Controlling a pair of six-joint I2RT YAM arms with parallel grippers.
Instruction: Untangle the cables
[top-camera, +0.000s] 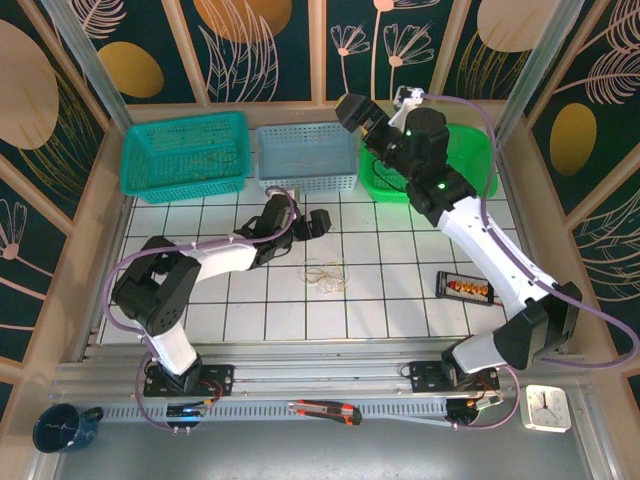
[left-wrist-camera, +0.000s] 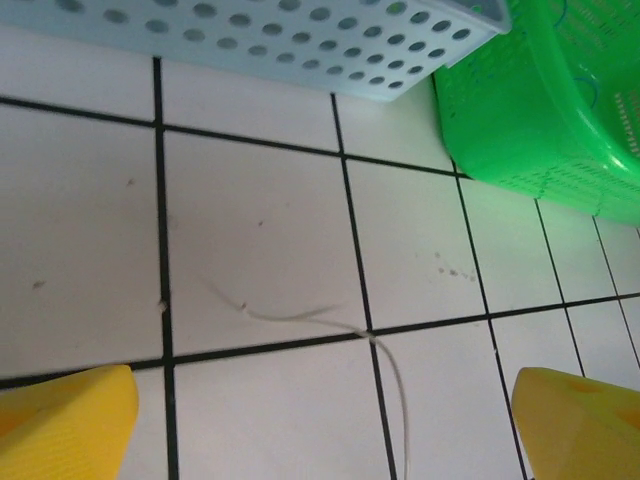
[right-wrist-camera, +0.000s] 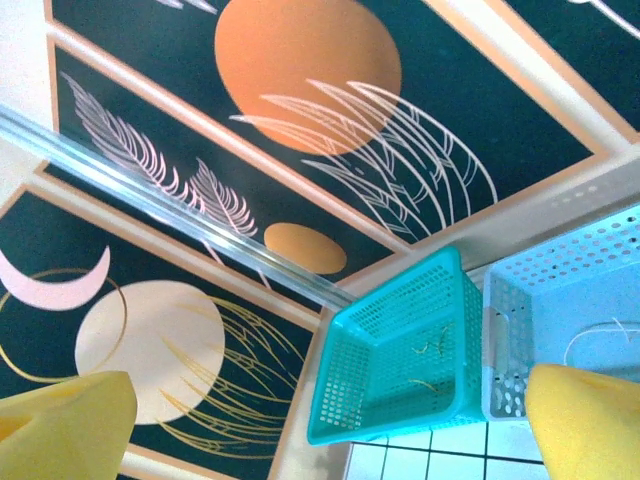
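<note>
The cables (top-camera: 325, 274), a small bundle of thin yellowish and whitish loops, lie on the white tiles near the middle of the table. My left gripper (top-camera: 318, 222) hovers just behind them, low over the tiles. In the left wrist view its yellow fingertips (left-wrist-camera: 65, 425) stand wide apart, open, with one thin whitish wire (left-wrist-camera: 300, 318) curving across the tile between and ahead of them. My right gripper (top-camera: 355, 110) is raised high over the back baskets. Its yellow pads (right-wrist-camera: 60, 425) are apart and hold nothing.
Three baskets line the back edge: teal (top-camera: 180, 122) with a few yellow wire bits (right-wrist-camera: 430, 345), light blue (top-camera: 305, 130), green (top-camera: 480, 170). A black box (top-camera: 465, 288) lies at the right. A box cutter (top-camera: 325, 410), clock (top-camera: 547, 407) and mug (top-camera: 62, 428) sit at the front.
</note>
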